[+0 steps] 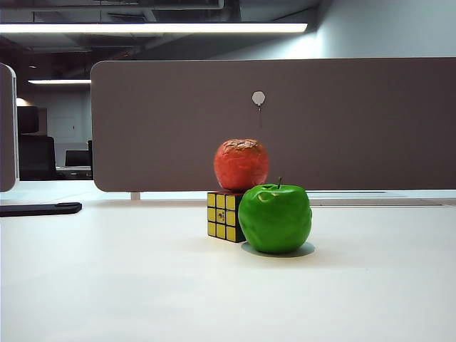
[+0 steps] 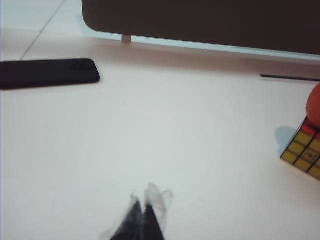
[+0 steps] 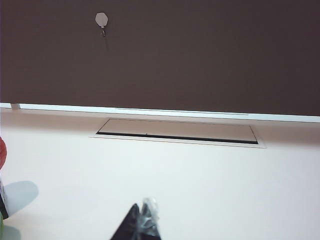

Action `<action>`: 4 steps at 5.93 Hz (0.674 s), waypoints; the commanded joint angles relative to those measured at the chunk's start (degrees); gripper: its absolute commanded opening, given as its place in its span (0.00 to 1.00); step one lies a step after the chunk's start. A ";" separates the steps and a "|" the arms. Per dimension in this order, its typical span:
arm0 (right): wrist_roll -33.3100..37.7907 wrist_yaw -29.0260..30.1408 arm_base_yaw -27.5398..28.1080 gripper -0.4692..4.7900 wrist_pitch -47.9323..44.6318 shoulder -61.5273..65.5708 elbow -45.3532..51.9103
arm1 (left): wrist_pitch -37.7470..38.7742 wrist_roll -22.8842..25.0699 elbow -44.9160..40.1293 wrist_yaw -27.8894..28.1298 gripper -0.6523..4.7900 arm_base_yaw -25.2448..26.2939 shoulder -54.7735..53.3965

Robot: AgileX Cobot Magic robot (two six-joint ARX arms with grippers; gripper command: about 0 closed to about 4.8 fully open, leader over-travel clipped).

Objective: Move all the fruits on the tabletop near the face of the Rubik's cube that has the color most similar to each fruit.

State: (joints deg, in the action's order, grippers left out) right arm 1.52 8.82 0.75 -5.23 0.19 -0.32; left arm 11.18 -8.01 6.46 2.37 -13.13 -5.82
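Left gripper point(image 2: 144, 207): hovers low over bare white bench point(image 1: 107, 285), fingers pressed together, holding nothing.
Right gripper point(image 3: 144, 212): low over the bench's right side, fingers together, empty.
Fruits: two; green apple point(image 1: 275, 218) touching Rubik's cube point(image 1: 225, 215) on its right, orange-red fruit point(image 1: 241, 164) on top of the cube.
Cube: one, yellow face nearest.
Phone point(image 2: 47, 73): one, far left.

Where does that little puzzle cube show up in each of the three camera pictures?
Exterior view: Rubik's cube mid-table, yellow face forward, beside the green apple.
Left wrist view: its corner at the picture's edge.
Right wrist view: only a dark sliver at the edge.
Shared landmark: the brown partition.
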 commanded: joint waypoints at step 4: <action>0.22 0.11 0.02 0.09 -0.52 -0.07 0.24 | -9.57 4.61 -3.28 -4.63 0.11 9.49 0.02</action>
State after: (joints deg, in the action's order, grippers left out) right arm 1.52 8.84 0.75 -5.06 0.19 -0.32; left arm 2.13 -3.66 3.14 -0.99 -3.81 -5.82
